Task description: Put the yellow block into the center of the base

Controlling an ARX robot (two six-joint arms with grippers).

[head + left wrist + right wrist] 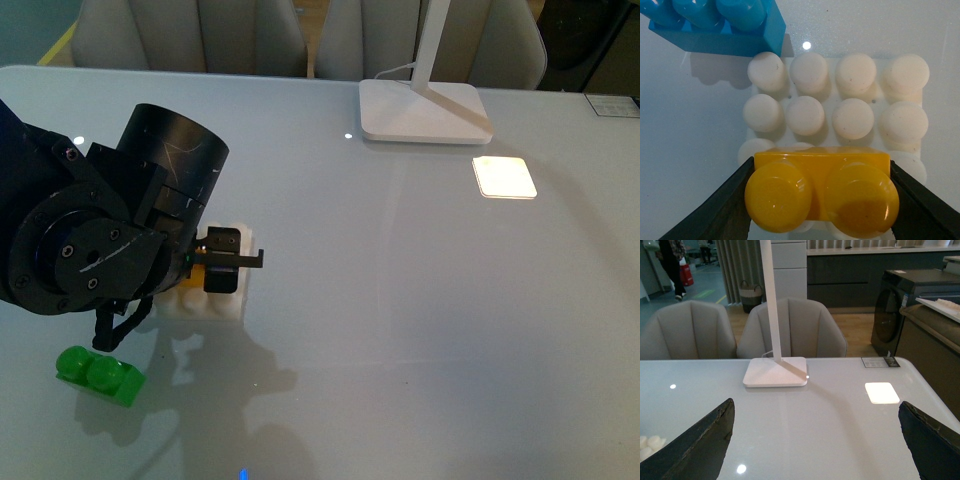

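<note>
At about eight o'clock on the pale glossy table [420, 300], a small glossy green two-stud plastic brick [98, 375] is lying alone. Just above it, toward nine o'clock, the left gripper [222, 262] is hanging over the white square studded plastic base [212, 300], its black fingers [715, 210] pressing flat against the two short ends of the small glossy yellow-orange two-stud plastic block [822, 192]. The jaws are standing only as far apart as the block is long.

In the left wrist view, the yellow block is sitting studs up over the base's near rows of studs, not over the middle four; whether it is touching them I cannot tell. Its long axis is running across from finger to finger, parallel to the stud rows. A longer blue three-stud plastic brick [715, 22] is lying just beside a far corner of the base.

The block is probably light, rigid and slick, so holding it by the flat ends, as now, seems soundest.

Toward one o'clock a white flat-footed lamp [425, 105] is standing. The right gripper [815, 440] is hovering wide open and empty.
</note>
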